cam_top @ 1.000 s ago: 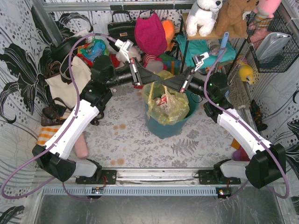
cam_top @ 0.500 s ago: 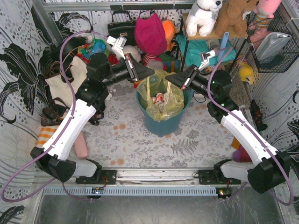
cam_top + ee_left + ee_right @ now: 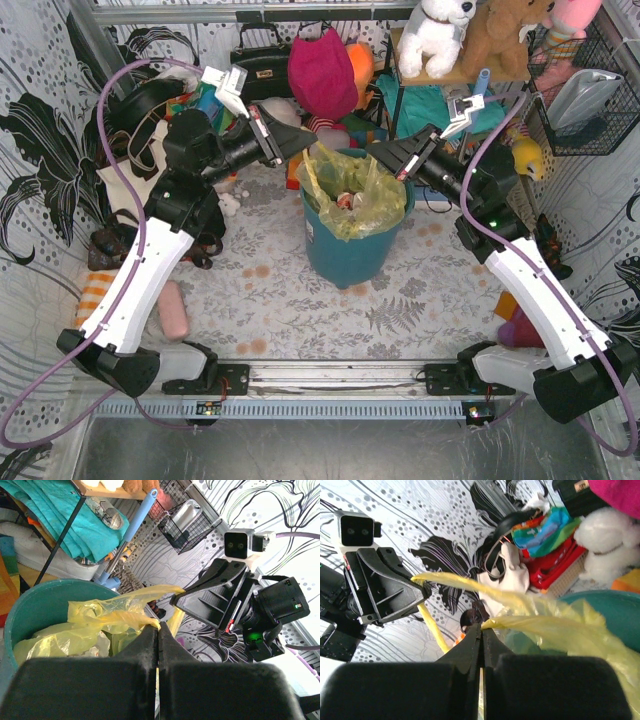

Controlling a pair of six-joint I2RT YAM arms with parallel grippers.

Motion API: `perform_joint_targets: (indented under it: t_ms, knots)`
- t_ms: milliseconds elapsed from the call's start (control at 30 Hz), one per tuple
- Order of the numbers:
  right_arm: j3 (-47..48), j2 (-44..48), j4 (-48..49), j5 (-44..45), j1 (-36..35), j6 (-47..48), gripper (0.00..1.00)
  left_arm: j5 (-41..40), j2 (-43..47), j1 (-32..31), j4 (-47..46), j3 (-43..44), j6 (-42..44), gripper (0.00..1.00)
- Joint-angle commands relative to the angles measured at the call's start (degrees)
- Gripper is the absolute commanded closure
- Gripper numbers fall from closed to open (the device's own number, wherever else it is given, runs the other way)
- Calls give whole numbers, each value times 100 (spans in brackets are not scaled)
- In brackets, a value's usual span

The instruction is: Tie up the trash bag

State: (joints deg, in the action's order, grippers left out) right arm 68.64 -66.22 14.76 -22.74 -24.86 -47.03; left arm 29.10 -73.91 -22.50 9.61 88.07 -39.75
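**Both sets of fingers clamped on the bag's flaps**

Standing in the teal bin [image 3: 345,255], out on the patterned surface [image 3: 290,300] between the two arms: the trash bag [image 3: 352,190], thin yellow-green plastic, mouth gaping upward and untied, rim draped over the bin's edge. Inside it, seen from above, crumpled white and red paper [image 3: 345,203].

At the bag's left side, left fingers [image 3: 306,141] pressed fully together on a pulled-up strip of the plastic. No gap between them in the left wrist view, only a twisted yellow flap coming out of the seam at the tips.

At the bag's right side, right fingers [image 3: 373,151] likewise clamped shut on another flap, with the film stretched from the tips back toward the bin in the right wrist view.

Both flaps drawn up and outward from the bag's mouth. Each set of fingers in sight of the other arm's camera, a yellow strand pinched at its tip. Impossible to tell whether the two strands cross one another.

Left of the bin, close by the left arm: a cream tote bag [image 3: 135,175] with dark straps.
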Motion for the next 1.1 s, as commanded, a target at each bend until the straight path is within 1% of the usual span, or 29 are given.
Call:
perform_joint_targets:
  t_ms: [0, 133, 300, 400, 600, 733, 933, 1000, 1067]
  knots:
    - [-468, 273, -14, -84, -27, -45, 100, -5, 349, 35, -201, -577, 34, 100]
    - [-1075, 505, 52, -258, -27, -288, 100, 256, 594, 48, -106, -1106, 17, 100]
    - [-1544, 761, 305, -888, -27, -474, 100, 346, 975, 47, 293, -1547, 294, 100]
    - [-1605, 863, 290, -1085, -27, -504, 100, 668, 1069, 48, 488, -1593, 445, 100]
    - [-1516, 955, 298, -1196, -27, -549, 100, 1269, 1034, 53, 553, -1461, 575, 100]
    - [-1362, 983, 308, -1162, -27, -538, 100, 1953, 909, 104, 166, -1365, 304, 100]
    - [-1012, 910, 309, -1181, -27, -380, 100, 2802, 769, 167, -834, -1403, -344, 100]
    - [-950, 893, 335, -1172, -27, -378, 100, 2888, 764, 204, -1128, -1421, -511, 100]
    - [-884, 882, 397, -1142, -27, -370, 100, 2972, 785, 239, -1623, -1519, -833, 100]
